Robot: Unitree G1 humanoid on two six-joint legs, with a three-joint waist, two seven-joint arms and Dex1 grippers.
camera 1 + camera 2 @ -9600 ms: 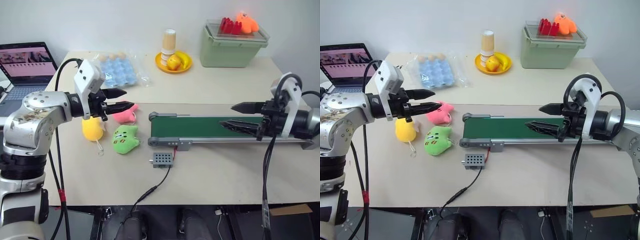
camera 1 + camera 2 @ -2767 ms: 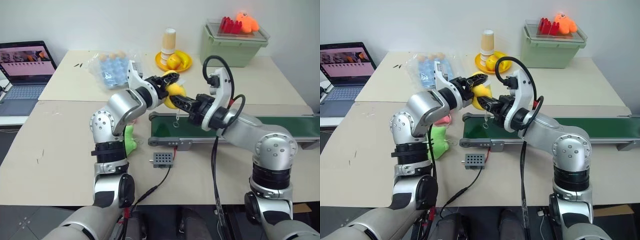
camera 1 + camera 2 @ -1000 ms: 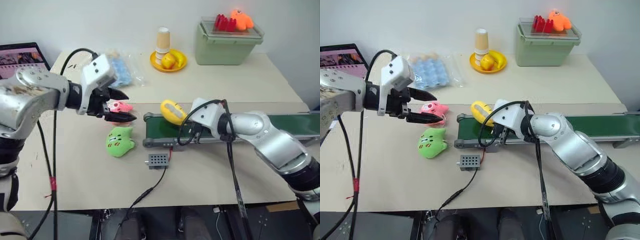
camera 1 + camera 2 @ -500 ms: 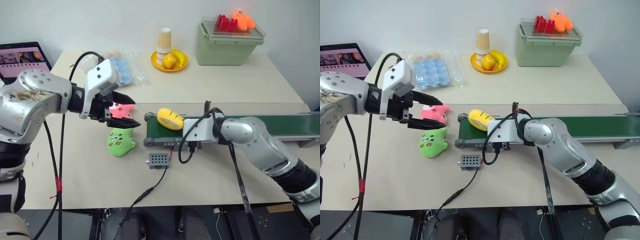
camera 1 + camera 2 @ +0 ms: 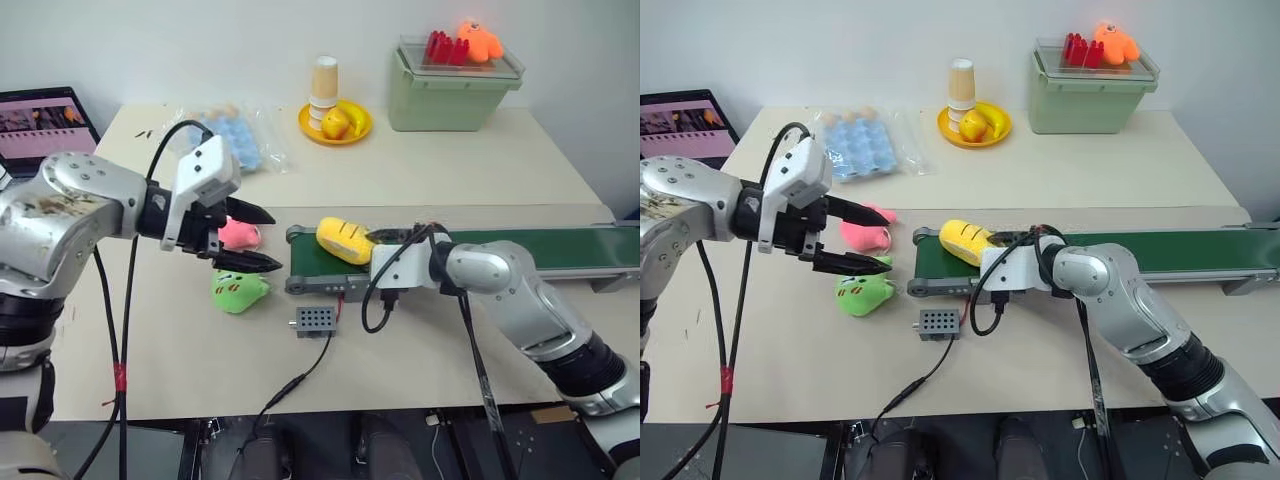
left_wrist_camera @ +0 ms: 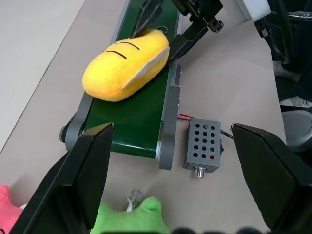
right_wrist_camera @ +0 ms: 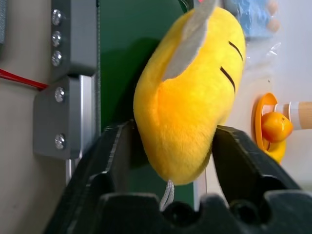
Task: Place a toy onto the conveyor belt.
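The yellow plush toy (image 5: 343, 239) is shown lying on the conveyor belt (image 5: 560, 250) near its end roller, flanked by the spread fingers of the right gripper (image 7: 171, 148), whose withdrawal could drag it off the edge

Bright, even light falls from overhead, leaving soft short shadows on the table (image 5: 420, 170). An orange toy on the bin (image 5: 455, 85) at the far right corner glows overexposed (detail lost). Both wrist views are sharp on the yellow toy (image 6: 124, 63), their near fingers blurred.
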